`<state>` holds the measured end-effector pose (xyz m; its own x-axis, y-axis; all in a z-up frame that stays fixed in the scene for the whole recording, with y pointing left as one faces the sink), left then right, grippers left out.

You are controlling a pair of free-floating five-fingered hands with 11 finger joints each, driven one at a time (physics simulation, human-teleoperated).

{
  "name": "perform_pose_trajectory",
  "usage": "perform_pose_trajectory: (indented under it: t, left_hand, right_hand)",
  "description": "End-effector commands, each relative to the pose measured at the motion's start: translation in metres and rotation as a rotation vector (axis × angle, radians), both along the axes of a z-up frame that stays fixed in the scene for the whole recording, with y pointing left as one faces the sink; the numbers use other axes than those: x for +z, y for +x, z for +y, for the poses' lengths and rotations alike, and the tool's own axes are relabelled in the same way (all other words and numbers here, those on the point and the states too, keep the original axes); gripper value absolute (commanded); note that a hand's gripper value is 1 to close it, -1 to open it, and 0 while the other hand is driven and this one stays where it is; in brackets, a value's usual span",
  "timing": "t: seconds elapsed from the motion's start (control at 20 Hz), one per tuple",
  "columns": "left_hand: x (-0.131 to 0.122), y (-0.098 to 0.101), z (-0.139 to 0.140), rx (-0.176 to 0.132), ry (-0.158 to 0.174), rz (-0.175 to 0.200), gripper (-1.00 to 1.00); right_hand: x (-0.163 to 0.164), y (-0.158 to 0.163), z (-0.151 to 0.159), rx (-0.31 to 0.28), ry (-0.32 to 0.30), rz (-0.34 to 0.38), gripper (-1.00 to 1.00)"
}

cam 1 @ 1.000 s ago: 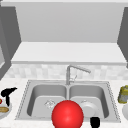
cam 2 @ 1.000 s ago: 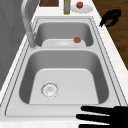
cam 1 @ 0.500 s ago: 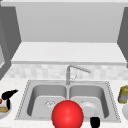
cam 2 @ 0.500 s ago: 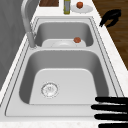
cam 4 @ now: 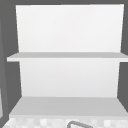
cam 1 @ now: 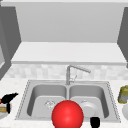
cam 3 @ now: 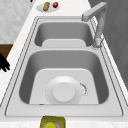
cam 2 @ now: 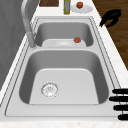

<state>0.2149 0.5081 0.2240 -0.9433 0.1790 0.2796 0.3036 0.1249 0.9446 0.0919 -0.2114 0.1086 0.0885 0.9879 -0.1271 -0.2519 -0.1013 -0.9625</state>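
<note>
My left hand (cam 1: pixel 9 97) hovers over the counter left of the sink (cam 1: pixel 24 94), above a plate of food (cam 1: pixel 3 111). Its straight fingers (cam 2: pixel 120 102) are at the counter edge beside the left basin and touch nothing. My right hand (cam 1: pixel 95 122) hangs in front of the right basin; in the left side view the right hand (cam 2: pixel 110 17) has loose, drooping fingers that hold nothing. A red ball (cam 1: pixel 67 114) sits large at the bottom centre. A small red ball (cam 2: pixel 77 39) lies by the white plate (cam 3: pixel 63 92) in the right basin.
The faucet (cam 1: pixel 71 72) stands behind the divider between the basins. A yellow-green jar (cam 1: pixel 123 94) and a plate (cam 2: pixel 80 7) with a red fruit sit on the right counter. The left plate (cam 3: pixel 47 7) holds a brown and a red item. A shelf (cam 4: pixel 67 56) hangs above.
In the left side view my left hand's fingers have drawn back from over the left basin toward the front edge. The right hand and the red ball have not moved.
</note>
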Motion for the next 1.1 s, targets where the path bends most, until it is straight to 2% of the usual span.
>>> perform_pose_trajectory:
  t: [0.0, 0.15, 0.25, 0.3, 0.35, 0.4, 0.45, 0.5, 0.55, 0.65, 0.7, 0.75, 0.85, 0.9, 0.95, 1.0, 1.05]
  left_hand:
    - [0.004, -0.020, -0.007, 0.061, 0.024, 0.000, -1.00]
    - [0.008, -0.034, -0.016, 0.056, 0.018, -0.018, -1.00]
    - [0.008, -0.041, -0.027, 0.038, 0.023, -0.034, -1.00]
    - [0.008, -0.038, -0.027, 0.009, 0.016, -0.035, -1.00]
    - [0.009, -0.040, -0.030, 0.005, 0.010, -0.043, -1.00]
    - [0.009, -0.044, -0.031, -0.041, 0.022, -0.032, -1.00]
    - [0.010, -0.041, -0.033, -0.056, 0.032, -0.047, -1.00]
    - [0.008, -0.039, -0.025, -0.013, 0.003, 0.006, -1.00]
    - [0.008, -0.041, -0.029, -0.001, 0.021, -0.006, -1.00]
    - [0.008, -0.039, -0.026, 0.001, -0.012, -0.001, -1.00]
    - [0.008, -0.038, -0.030, 0.001, 0.004, -0.017, -1.00]
    - [0.008, -0.040, -0.030, 0.007, 0.004, -0.004, -1.00]
    - [0.008, -0.040, -0.030, 0.001, 0.004, -0.004, -1.00]
    - [0.010, -0.044, -0.030, 0.001, 0.004, -0.024, -1.00]
    - [0.011, -0.043, -0.030, 0.001, 0.004, -0.028, -1.00]
    - [0.009, -0.041, -0.030, 0.001, 0.004, -0.011, -1.00]
    - [0.009, -0.042, -0.031, 0.001, 0.004, -0.014, -1.00]
  right_hand:
    - [0.000, 0.000, 0.000, 0.000, 0.000, 0.000, 0.00]
    - [0.000, 0.000, 0.000, 0.000, 0.000, 0.000, 0.00]
    - [0.000, 0.000, 0.000, 0.000, 0.000, 0.000, 0.00]
    - [0.000, 0.000, 0.000, 0.000, 0.000, 0.000, 0.00]
    - [0.000, 0.000, 0.000, 0.000, 0.000, 0.000, 0.00]
    - [0.000, 0.000, 0.000, 0.000, 0.000, 0.000, 0.00]
    - [0.000, 0.000, 0.000, 0.000, 0.000, 0.000, 0.00]
    - [0.000, 0.000, 0.000, 0.000, 0.000, 0.000, 0.00]
    - [0.000, 0.000, 0.000, 0.000, 0.000, 0.000, 0.00]
    - [0.000, 0.000, 0.000, 0.000, 0.000, 0.000, 0.00]
    - [0.000, 0.000, 0.000, 0.000, 0.000, 0.000, 0.00]
    - [0.000, 0.000, 0.000, 0.000, 0.000, 0.000, 0.00]
    - [0.000, 0.000, 0.000, 0.000, 0.000, 0.000, 0.00]
    - [0.000, 0.000, 0.000, 0.000, 0.000, 0.000, 0.00]
    - [0.000, 0.000, 0.000, 0.000, 0.000, 0.000, 0.00]
    - [0.000, 0.000, 0.000, 0.000, 0.000, 0.000, 0.00]
    - [0.000, 0.000, 0.000, 0.000, 0.000, 0.000, 0.00]
